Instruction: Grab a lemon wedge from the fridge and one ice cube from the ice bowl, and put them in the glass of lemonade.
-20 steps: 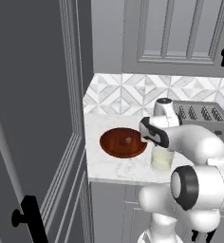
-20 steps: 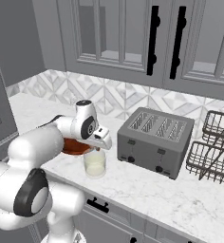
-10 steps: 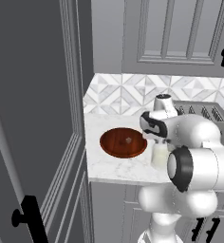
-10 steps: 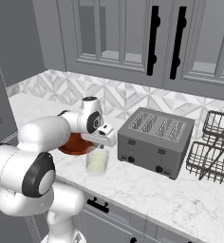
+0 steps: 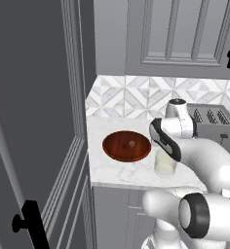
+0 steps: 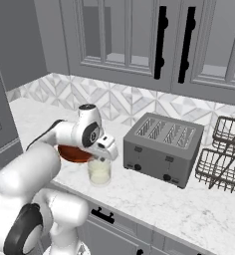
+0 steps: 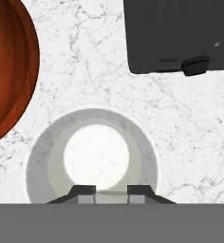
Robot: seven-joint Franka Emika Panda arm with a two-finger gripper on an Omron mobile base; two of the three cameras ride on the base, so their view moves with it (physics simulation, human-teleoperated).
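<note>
- Over the last second the claw (image 7: 111,192) has shifted only slightly and settled a bit lower, right above the glass of lemonade (image 6: 99,172). The elbow swung round too. The base hasn't budged, the kitchen sits the same in both base views.
- My read: this is the drop step, with the hand lined up to let something go into the drink.
- From the hand view the claw's tips sit close together, with a pale strip in the narrow gap between them. Honestly I can't tell if that's a held ice cube, a bit of the glass behind, or nothing at all, so I can't call it closed on anything.
- There's a small pale lump lying near the middle of the bowl, which looks like an ice cube (image 5: 131,144).
- The glass stands upright on the marble worktop (image 7: 85,61), just beside the bowl and apart from it, with the toaster (image 6: 162,144) on its other side.
- From above, the glass is a clear ring around a pale, creamy-yellow disc of liquid. I can't spot any yellow-green wedge floating in it, so the lemon part could still be undone, though it may just be too small to see.
</note>
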